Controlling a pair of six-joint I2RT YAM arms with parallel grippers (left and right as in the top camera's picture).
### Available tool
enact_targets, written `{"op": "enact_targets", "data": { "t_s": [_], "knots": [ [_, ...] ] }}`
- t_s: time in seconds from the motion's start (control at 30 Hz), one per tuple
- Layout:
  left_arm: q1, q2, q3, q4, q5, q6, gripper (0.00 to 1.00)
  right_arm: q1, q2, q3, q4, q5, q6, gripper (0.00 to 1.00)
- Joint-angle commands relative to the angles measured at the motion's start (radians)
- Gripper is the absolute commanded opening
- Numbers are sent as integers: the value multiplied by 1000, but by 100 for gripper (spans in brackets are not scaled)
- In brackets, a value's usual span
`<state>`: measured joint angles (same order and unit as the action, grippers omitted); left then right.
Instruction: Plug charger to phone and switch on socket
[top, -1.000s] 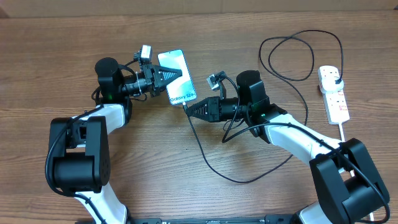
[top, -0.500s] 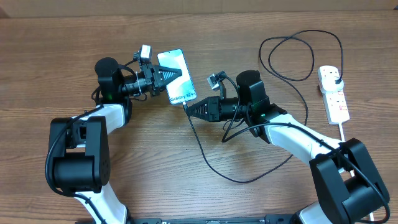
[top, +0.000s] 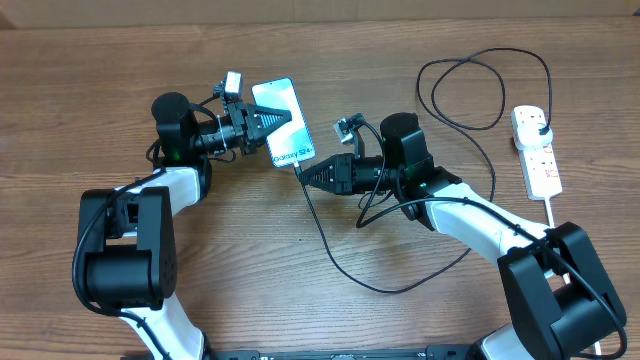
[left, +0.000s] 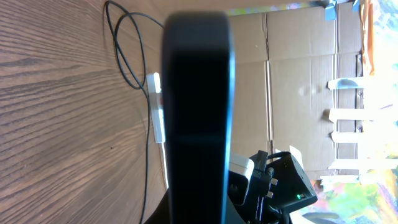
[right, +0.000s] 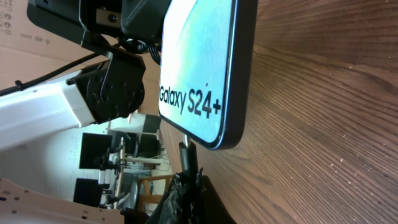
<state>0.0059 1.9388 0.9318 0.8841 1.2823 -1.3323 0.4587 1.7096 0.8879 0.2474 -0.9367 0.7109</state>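
Near the table's (top: 120, 60) far edge, left of its middle, the phone (top: 277, 98) is clamped in the left gripper (top: 286, 118), screen lit. At its near end the right gripper (top: 303, 174) pinches the charger (right: 185, 155) by its connector, tip against the phone; whether it is seated I cannot tell. By the right edge lies the socket (top: 537, 152), the charger's plug in it.

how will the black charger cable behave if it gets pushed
Probably floppy: the charger lies in loose curves and loops, so a push would likely just bend it. Thin, so likely light. Its slack toward the socket suggests a gentle tug wouldn't drag that yet.
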Motion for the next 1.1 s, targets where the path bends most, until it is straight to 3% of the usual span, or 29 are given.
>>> {"op": "enact_targets", "data": {
  "t_s": [0.0, 1.07],
  "knots": [
    [-8, 0, 19, 11, 19, 20, 4, -8, 5, -6, 22, 20, 21, 4],
    [-52, 0, 19, 11, 83, 99, 4, -9, 5, -6, 59, 84, 70, 4]
  ]
}}
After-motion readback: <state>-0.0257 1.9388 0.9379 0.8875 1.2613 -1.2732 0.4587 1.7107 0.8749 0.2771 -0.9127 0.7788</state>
